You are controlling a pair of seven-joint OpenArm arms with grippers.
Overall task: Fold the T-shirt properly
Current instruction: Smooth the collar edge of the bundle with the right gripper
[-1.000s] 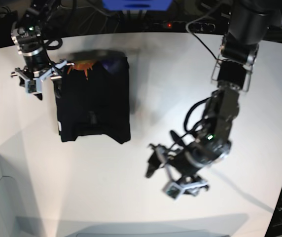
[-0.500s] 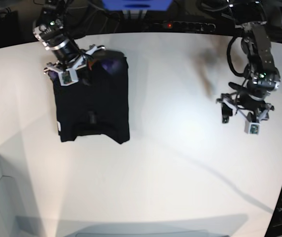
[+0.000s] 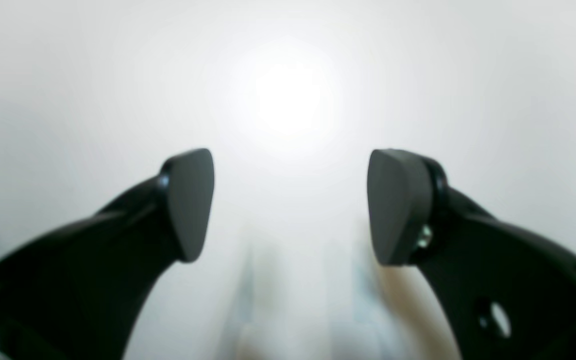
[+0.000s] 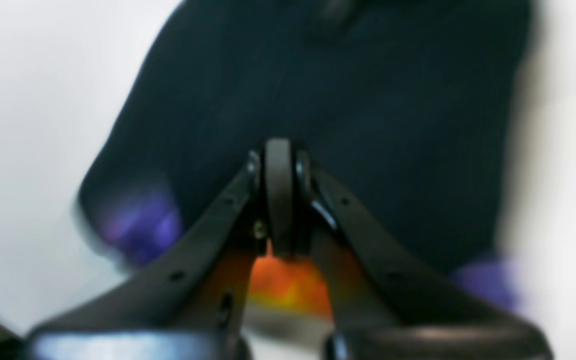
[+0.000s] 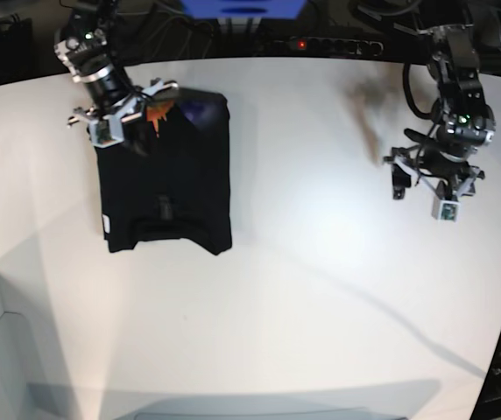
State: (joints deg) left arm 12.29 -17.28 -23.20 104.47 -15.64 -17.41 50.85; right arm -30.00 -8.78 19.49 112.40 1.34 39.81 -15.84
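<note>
The T-shirt [image 5: 167,175] lies folded into a black rectangle on the white tabletop [image 5: 303,289], orange and purple print showing at its far edge. My right gripper [image 4: 279,195] is closed over that edge. My left gripper [image 3: 290,205] hangs open above bare tabletop, well apart.

black T-shirt [image 5: 167,175], orange and purple print [image 4: 288,280]

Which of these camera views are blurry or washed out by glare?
Left wrist: a bright glare spot on the table, soft streaks below it. Right wrist: the T-shirt is smeared and out of focus. Base: sharpest, with soft arm shadows on the table.
</note>
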